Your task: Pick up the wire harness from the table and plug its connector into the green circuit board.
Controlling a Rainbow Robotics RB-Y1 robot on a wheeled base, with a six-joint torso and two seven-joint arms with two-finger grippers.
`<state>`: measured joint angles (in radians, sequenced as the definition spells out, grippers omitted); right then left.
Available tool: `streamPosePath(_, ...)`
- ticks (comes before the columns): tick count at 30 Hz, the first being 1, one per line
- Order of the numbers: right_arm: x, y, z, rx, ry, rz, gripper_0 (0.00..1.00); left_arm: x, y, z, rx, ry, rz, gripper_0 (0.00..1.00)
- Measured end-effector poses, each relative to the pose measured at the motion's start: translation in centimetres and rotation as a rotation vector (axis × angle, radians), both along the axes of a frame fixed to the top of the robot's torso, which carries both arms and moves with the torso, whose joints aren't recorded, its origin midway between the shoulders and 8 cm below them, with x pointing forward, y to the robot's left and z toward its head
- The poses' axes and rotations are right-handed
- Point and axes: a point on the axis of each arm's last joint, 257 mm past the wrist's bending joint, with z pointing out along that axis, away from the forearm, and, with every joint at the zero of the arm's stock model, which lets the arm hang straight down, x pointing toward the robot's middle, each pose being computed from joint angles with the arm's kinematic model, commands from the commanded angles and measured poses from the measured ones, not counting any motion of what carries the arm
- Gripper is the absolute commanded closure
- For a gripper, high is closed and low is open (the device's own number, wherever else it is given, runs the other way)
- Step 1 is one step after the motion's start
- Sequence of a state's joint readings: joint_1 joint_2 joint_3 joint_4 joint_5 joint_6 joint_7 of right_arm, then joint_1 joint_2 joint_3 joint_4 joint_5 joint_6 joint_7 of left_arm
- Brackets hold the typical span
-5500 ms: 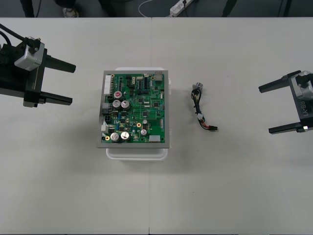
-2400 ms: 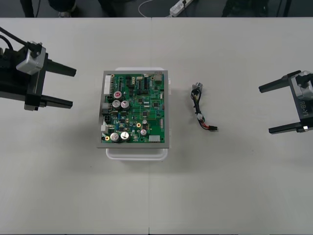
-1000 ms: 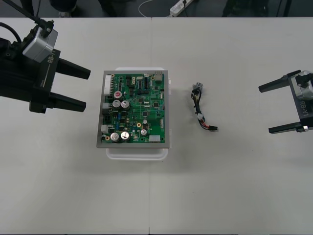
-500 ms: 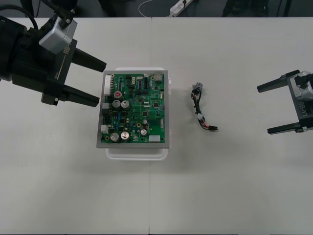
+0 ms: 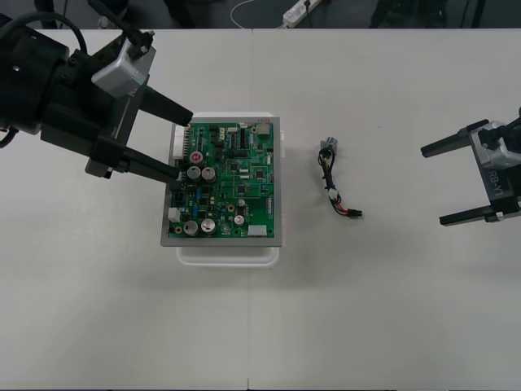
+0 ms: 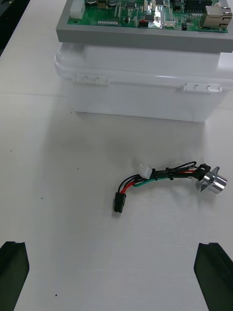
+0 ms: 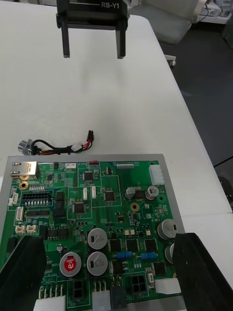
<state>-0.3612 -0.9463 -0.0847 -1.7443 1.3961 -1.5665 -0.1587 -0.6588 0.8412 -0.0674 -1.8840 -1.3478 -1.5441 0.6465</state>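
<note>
Harness lies on the bench right of the board: light, floppy, so you'd pinch by its black plug. Left jaws apart over board's edge; right jaws apart, off to the side.

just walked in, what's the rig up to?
The left gripper hovers open over the left edge of the green circuit board, which sits on its white base. The wire harness lies untouched on the table to the board's right, its plug not in the board. The right gripper is open at the table's right side, facing the harness.
</note>
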Motion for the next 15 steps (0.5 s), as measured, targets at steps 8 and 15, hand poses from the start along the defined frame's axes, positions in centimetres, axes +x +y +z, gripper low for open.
streamPosePath(8,0.7,-0.1,-1.0,-0.059,0.045,-0.063,0.00,0.7,-1.3,-0.1,-0.005,-0.028,0.000,0.24)
streamPosePath(15,0.8,0.0,-1.7,-0.106,0.086,-0.133,0.00,1.4,-2.8,0.6,-0.026,-0.062,0.000,0.24)
